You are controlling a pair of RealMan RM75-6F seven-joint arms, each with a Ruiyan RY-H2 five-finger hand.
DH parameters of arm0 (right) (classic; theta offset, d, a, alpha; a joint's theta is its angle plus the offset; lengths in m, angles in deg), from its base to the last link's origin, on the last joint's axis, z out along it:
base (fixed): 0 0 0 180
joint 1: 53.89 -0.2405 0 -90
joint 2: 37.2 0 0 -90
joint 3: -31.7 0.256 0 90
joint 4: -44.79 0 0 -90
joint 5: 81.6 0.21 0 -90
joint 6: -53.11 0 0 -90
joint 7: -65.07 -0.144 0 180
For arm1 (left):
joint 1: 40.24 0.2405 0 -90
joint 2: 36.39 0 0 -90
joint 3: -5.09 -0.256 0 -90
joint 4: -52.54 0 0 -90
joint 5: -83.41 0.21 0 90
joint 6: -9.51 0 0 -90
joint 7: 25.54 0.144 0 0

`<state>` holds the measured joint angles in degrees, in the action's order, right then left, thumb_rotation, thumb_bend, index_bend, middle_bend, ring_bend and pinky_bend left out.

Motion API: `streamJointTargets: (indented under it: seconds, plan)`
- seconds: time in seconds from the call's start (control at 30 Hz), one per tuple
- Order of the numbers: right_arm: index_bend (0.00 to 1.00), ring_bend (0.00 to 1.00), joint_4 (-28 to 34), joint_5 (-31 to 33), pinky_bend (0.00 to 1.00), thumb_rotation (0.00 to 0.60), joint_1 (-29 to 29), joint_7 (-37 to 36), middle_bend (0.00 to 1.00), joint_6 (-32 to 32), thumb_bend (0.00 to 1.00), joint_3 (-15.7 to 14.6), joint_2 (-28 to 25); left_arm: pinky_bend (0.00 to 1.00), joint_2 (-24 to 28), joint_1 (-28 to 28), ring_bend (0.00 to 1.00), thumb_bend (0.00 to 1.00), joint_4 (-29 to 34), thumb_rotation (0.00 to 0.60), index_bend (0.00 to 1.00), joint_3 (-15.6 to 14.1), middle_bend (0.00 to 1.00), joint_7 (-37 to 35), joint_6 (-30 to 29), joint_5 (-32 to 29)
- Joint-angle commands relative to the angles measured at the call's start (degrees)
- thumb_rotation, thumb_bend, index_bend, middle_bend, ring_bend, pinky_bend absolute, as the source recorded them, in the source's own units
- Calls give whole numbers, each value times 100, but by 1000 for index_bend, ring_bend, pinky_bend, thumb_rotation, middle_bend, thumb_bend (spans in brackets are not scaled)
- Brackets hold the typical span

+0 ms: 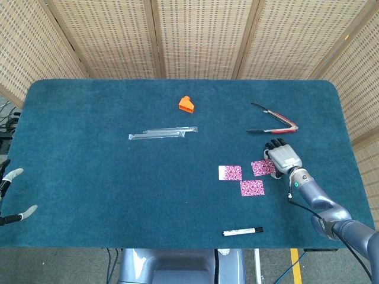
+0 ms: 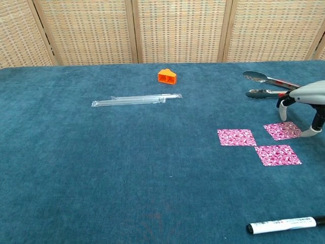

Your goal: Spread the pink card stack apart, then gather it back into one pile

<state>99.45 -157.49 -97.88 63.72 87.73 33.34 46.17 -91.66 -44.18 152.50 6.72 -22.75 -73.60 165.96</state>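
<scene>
Already the pink cards (image 2: 258,143) lie as three separate squares on the counter (image 1: 89,148), right of centre. Over the rightmost one the right robot hand (image 1: 282,157) arches with fingers apart, fingertips (image 2: 307,133) at its edge. Left robot hand (image 1: 15,195) hangs spread at the counter's left edge, holding nothing.

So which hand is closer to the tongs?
The right hand: it hovers over the far-right pink card, just in front of the tongs. The left hand sits at the table's opposite edge, far away.
</scene>
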Motion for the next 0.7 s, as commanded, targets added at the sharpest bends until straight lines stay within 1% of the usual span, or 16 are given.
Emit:
streamJointTargets:
  seconds: [0.03, 0.7]
  plan:
    - [345, 0, -34, -2, 0, 600, 6, 1, 135, 6, 260, 7, 31, 0, 0, 4, 0, 99, -4, 430, 169, -1, 0, -8, -4, 0]
    - [345, 0, -310, -19, 0, 600, 60, -4, 135, -17, 260, 32, 234, 0, -15, 13, 0, 100, -56, 428, 169, -1, 0, -47, 16, -20]
